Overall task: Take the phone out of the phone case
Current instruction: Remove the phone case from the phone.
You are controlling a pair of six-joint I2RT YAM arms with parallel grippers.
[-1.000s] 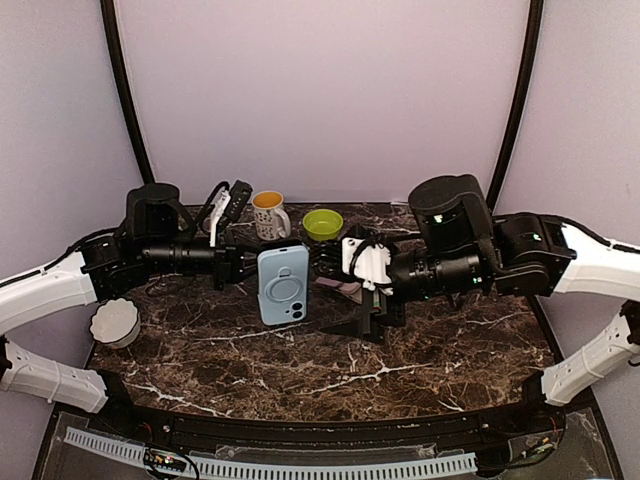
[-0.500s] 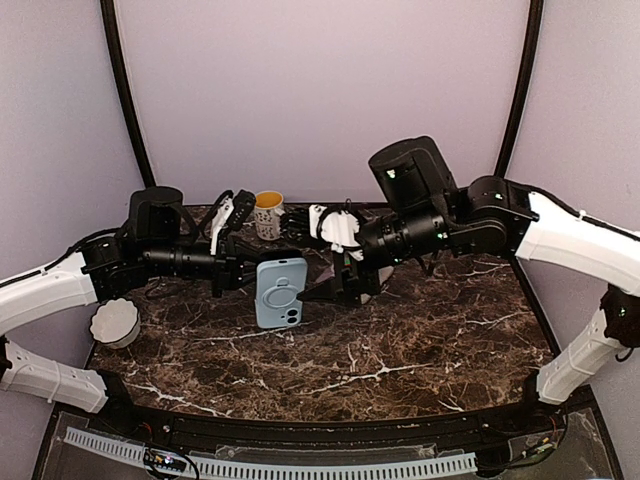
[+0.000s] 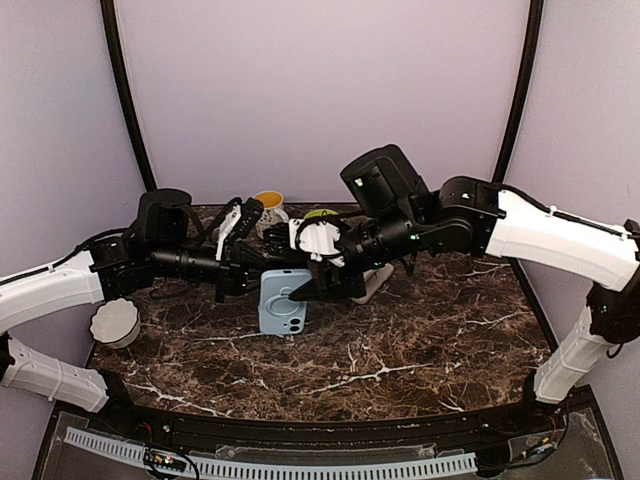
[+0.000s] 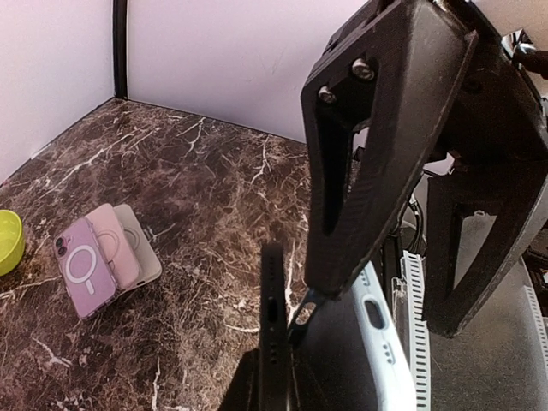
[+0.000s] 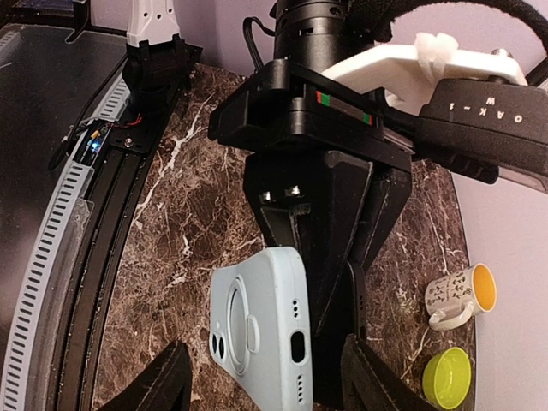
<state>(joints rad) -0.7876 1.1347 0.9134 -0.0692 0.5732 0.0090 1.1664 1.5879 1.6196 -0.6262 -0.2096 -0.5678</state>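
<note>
The light blue phone case [image 3: 285, 303] hangs above the table's middle, camera cutouts downward. My left gripper [image 3: 250, 281] is shut on the black phone [image 4: 272, 321], which comes out between its jaws [image 4: 274, 396]. In the left wrist view the case [image 4: 390, 347] splays away from the phone's port edge. My right gripper [image 3: 306, 291] is open and straddles both. In the right wrist view its fingertips [image 5: 171, 368] flank the case [image 5: 257, 334] and the phone's edge [image 5: 357, 304], with a gap beside the case. The left gripper's fingers [image 5: 308, 214] come in from the left.
A white mug [image 5: 458, 295] with a yellow inside and a green bowl [image 5: 445, 377] stand at the back. Purple [image 4: 86, 272], pink [image 4: 116, 250] and grey [image 4: 145, 261] cases lie stacked on the marble behind my right gripper. A white round lid [image 3: 113, 322] sits at the left edge.
My right arm swung left and up to the case, and its jaws have narrowed around case and phone. The left gripper stayed shut and shifted slightly right and down.
</note>
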